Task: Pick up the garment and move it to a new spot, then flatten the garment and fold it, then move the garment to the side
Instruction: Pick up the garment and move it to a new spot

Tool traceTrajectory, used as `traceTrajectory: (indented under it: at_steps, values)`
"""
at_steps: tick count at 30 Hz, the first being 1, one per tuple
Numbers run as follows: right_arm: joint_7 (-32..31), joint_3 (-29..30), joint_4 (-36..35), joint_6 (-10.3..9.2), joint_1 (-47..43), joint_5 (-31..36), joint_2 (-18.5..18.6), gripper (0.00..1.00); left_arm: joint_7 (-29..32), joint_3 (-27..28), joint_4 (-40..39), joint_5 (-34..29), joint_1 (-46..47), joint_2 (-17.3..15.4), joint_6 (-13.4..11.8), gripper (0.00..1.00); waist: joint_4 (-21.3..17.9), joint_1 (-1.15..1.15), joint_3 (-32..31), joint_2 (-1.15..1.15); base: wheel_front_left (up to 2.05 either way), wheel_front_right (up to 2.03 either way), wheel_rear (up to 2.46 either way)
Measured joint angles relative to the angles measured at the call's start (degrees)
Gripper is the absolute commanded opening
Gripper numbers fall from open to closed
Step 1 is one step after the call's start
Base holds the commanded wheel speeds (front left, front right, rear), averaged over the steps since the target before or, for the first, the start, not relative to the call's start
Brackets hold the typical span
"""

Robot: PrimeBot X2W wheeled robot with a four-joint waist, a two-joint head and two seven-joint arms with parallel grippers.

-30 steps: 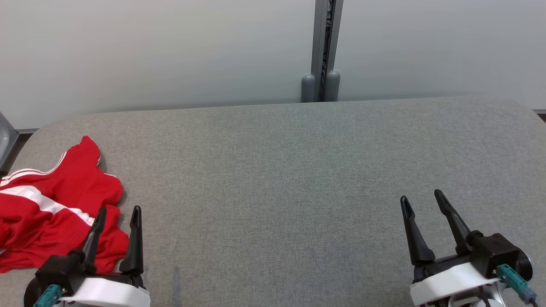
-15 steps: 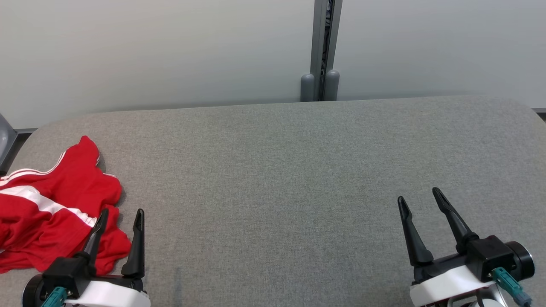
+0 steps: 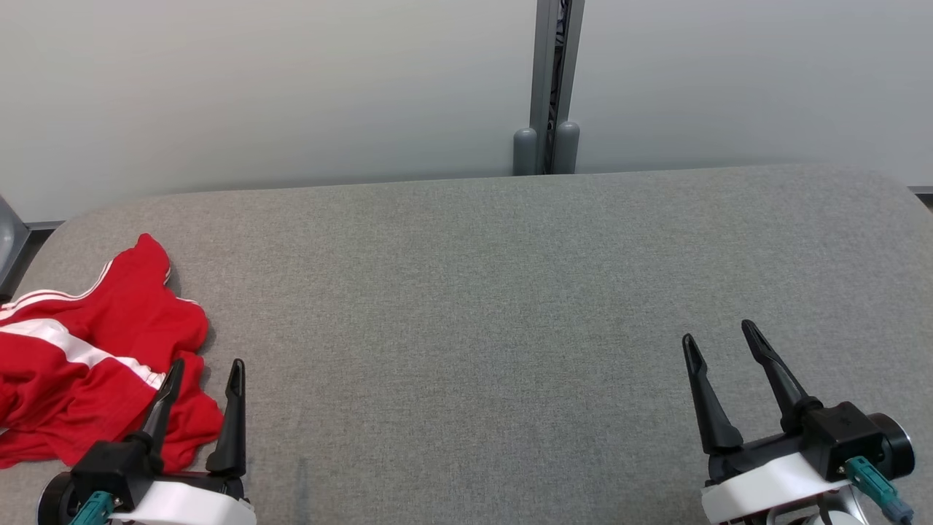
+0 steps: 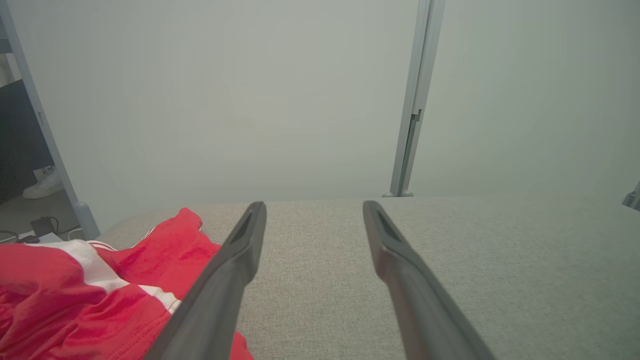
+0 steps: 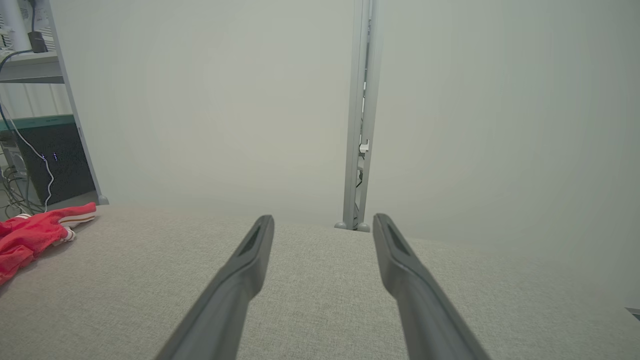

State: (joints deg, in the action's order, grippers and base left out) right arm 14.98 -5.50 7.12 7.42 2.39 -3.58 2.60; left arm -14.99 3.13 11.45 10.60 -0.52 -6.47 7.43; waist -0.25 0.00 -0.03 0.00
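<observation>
Head view: crumpled red garment (image 3: 87, 350) lies unlifted at the left end of the surface (image 3: 466, 292). Left claw (image 3: 206, 363) is open at its edge; right claw (image 3: 719, 332) is open, well apart. Pickup appears pending: left claw should close on a fold

The red garment (image 3: 80, 364) runs off the head view's edge at 9 o'clock, so its full outline cannot be told, and one finger of the left pincer (image 3: 207, 363) hides part of its hem at 7 o'clock. The worktop (image 3: 474, 306) is cut off at 3 and 6 o'clock. In the left wrist view the garment (image 4: 75, 300) is cropped at 8 o'clock.
</observation>
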Motion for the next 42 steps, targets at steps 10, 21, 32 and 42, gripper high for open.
traceTrajectory:
  at_steps: [10,21,32,42]
  values:
    - [0.0,0.0,0.3,0.0,0.0,-0.8,0.0,1.0,0.0,0.0,0.3,0.1,0.0,0.1,0.0,1.0,0.1,0.0,-0.3,0.0,0.0,0.0,0.0]
    - [0.0,-0.4,0.7,0.0,0.0,-2.0,0.0,1.0,0.0,0.3,1.2,0.4,0.1,0.2,0.0,1.0,1.5,0.0,-0.5,0.0,0.0,0.0,0.0]
    - [0.0,-1.1,1.1,0.0,0.0,-3.6,0.0,1.0,0.0,2.3,2.8,0.4,0.9,0.2,0.0,1.0,5.8,0.0,-1.0,0.0,0.0,0.0,0.0]
    - [0.0,-2.3,1.9,0.0,0.0,-5.0,0.0,1.0,0.0,4.3,4.3,0.1,1.1,0.5,-0.3,1.0,12.1,0.0,-1.7,0.0,0.0,0.0,0.0]
